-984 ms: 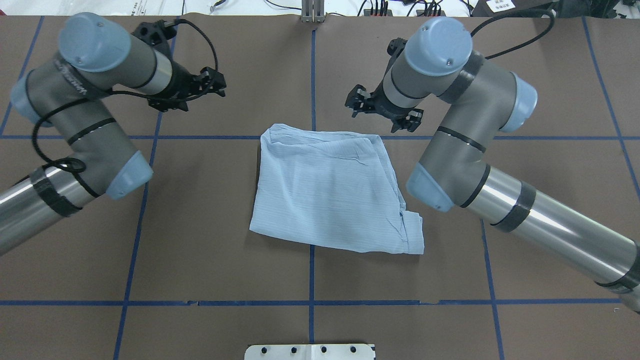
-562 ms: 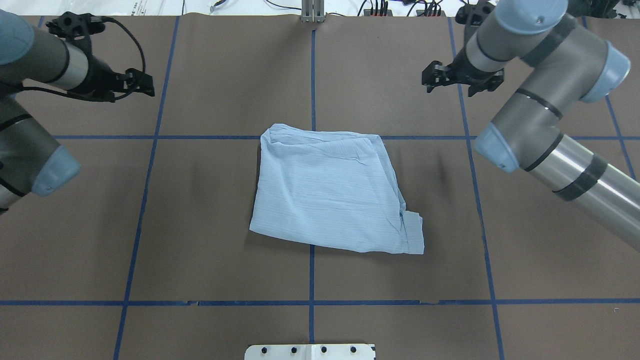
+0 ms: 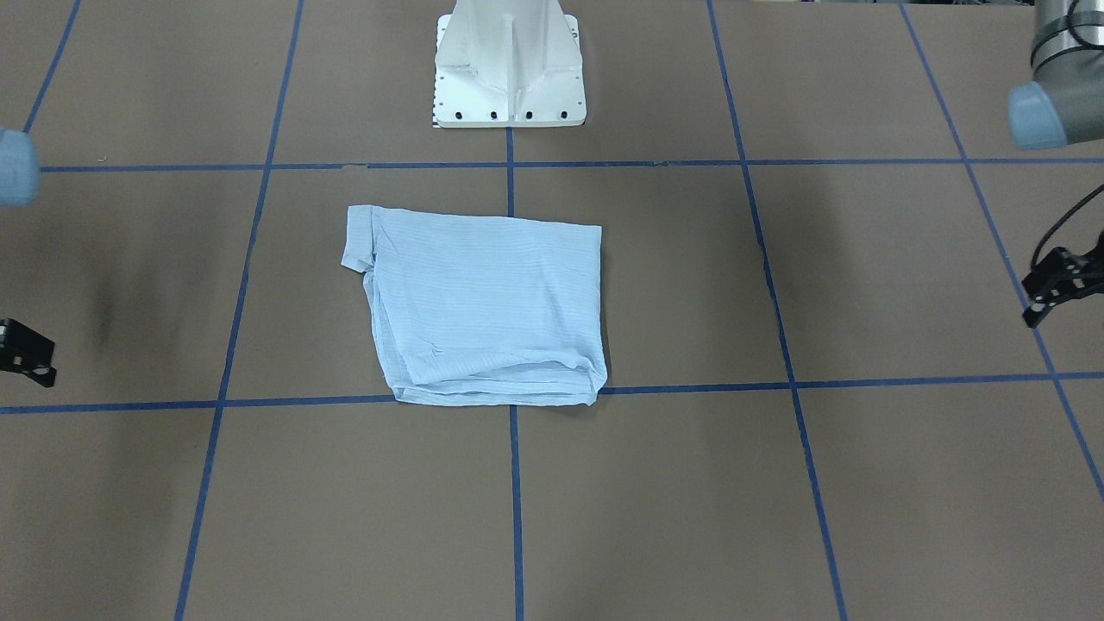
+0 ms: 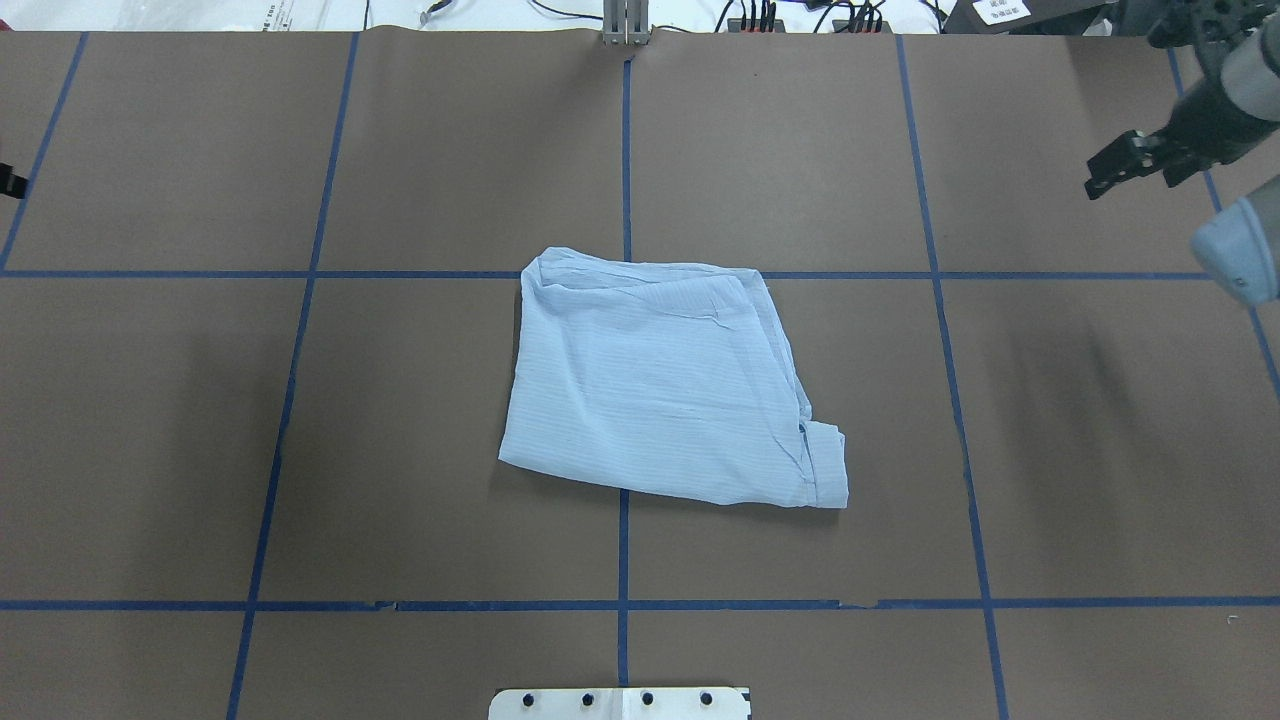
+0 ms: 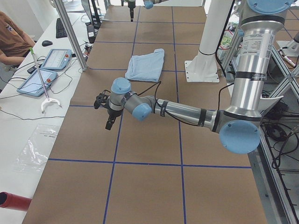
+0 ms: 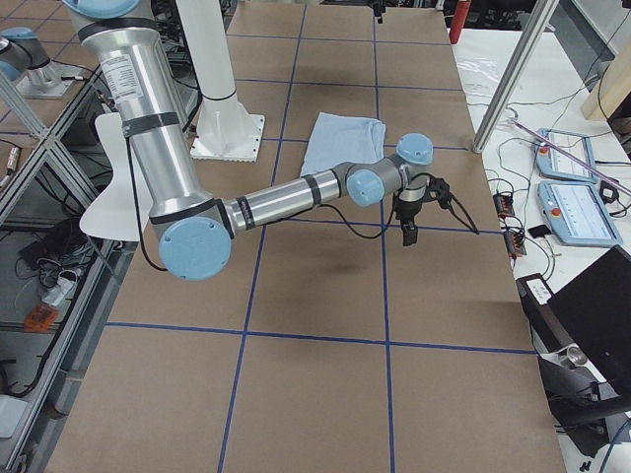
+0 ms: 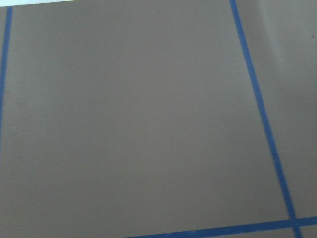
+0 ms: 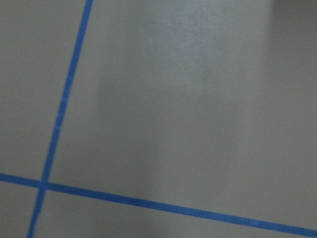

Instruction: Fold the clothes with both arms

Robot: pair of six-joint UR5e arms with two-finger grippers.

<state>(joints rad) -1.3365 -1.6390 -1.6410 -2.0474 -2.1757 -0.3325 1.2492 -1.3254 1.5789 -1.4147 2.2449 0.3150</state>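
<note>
Fingers (image 4: 1100, 182) of the right gripper (image 4: 1135, 165) look spread apart and grip nothing, hanging over bare brown table (image 4: 400, 420). Over to the left gripper (image 3: 1056, 285): its fingers (image 3: 1035, 312) are cut by the frame edge in the front-facing view and are a mere sliver overhead, so I cannot tell how wide they stand. Between the two sets of fingers and well apart from both, the pale blue shirt (image 4: 665, 385) lies flat, folded into a rough rectangle, straddling a crossing of blue tape lines (image 4: 625, 150). Both wrist cameras show only brown surface and tape. The side views give what the others crop: the left arm (image 5: 182, 112) and the right arm (image 6: 286, 202), each stretched low and long from the white pedestal (image 3: 509, 69), fingertips pointing down, clear of the table.
</note>
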